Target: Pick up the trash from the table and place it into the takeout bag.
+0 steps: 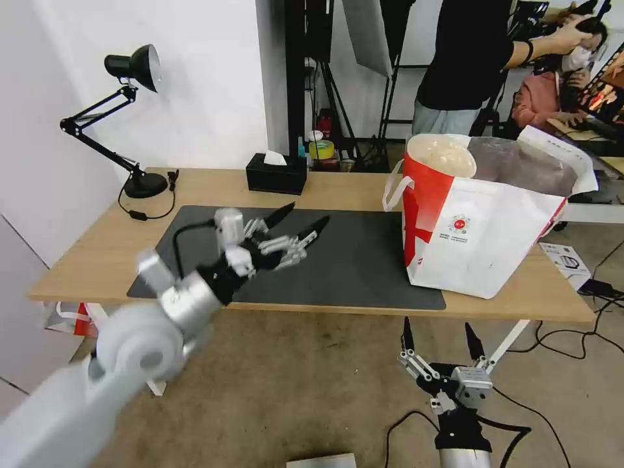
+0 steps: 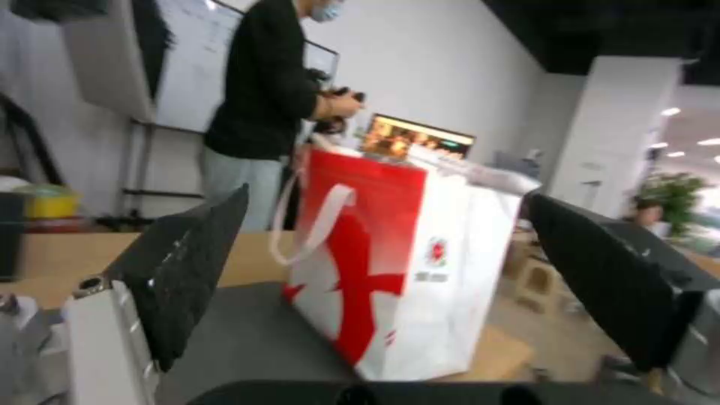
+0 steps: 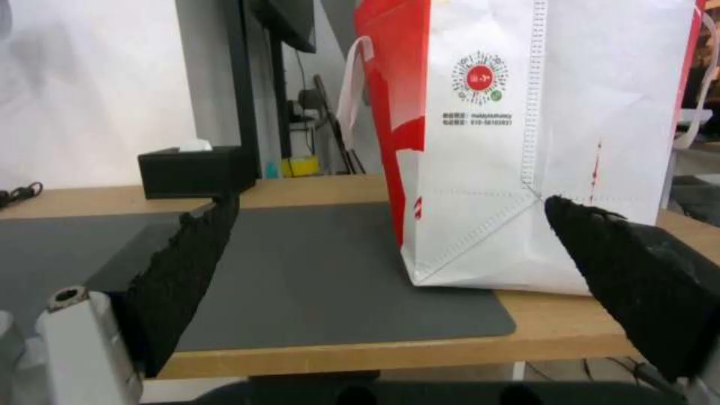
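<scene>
The left gripper (image 1: 305, 227) is hovering over the dark grey mat (image 1: 351, 260) near the centre of the table (image 1: 214, 188), its black fingers spread apart and grasping nothing; the right gripper (image 1: 441, 341) is hovering just off the table's front edge, higher than the table top, at about five o'clock from the left one, jaws likewise released and empty; the takeout bag (image 1: 481, 240) is standing upright at three o'clock from the left gripper, half on the mat and half on bare wood, mouth gaping and silver lining showing; a pale rounded container (image 1: 442, 156) is sitting inside the bag at its far-left corner, apparently one of the pieces of trash, already dropped in; the mat itself is carrying nothing else; a black tissue box (image 1: 276, 174) is resting at twelve o'clock beyond the mat, a black desk lamp (image 1: 133, 117) at ten o'clock. Judging by its creased walls and limp white strap handle (image 1: 392, 188), the bag is looking soft and light, likely to slide or buckle if nudged; any container like the one visible is probably thin, light and easily crushed, so a gentle pinch across the rim would be the safer hold.
</scene>
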